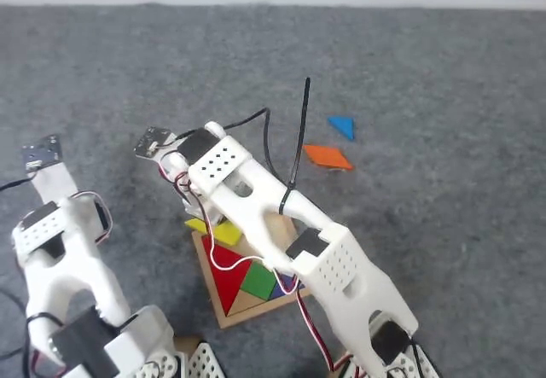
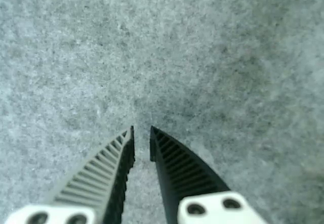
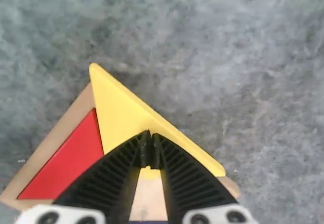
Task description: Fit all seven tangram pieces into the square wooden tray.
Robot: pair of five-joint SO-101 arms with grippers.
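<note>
Placement stage, large piece. The square wooden tray [image 1: 246, 310] [image 3: 53, 145] lies at lower centre of the high view on grey carpet [image 1: 426, 71]. It holds a red triangle [image 1: 226, 282] [image 3: 61, 168], a green square [image 1: 258, 280] and a purple piece [image 1: 278, 291].

The yellow triangle [image 1: 223, 231] [image 3: 126, 113] lies across the tray's upper-left rim, one corner out over the carpet, so it is not seated. The right gripper [image 3: 150, 134] hangs over it with fingers pressed together; contact with the piece cannot be judged.

The left gripper [image 2: 142, 130] [image 1: 38, 152], at far left, has its fingers slightly parted over bare carpet, holding nothing.

A small blue triangle [image 1: 341, 126] and an orange parallelogram [image 1: 328, 157] lie close together, upper right of centre.

Probable next move: shift and turn the yellow triangle until it drops flat beside the red one.
</note>
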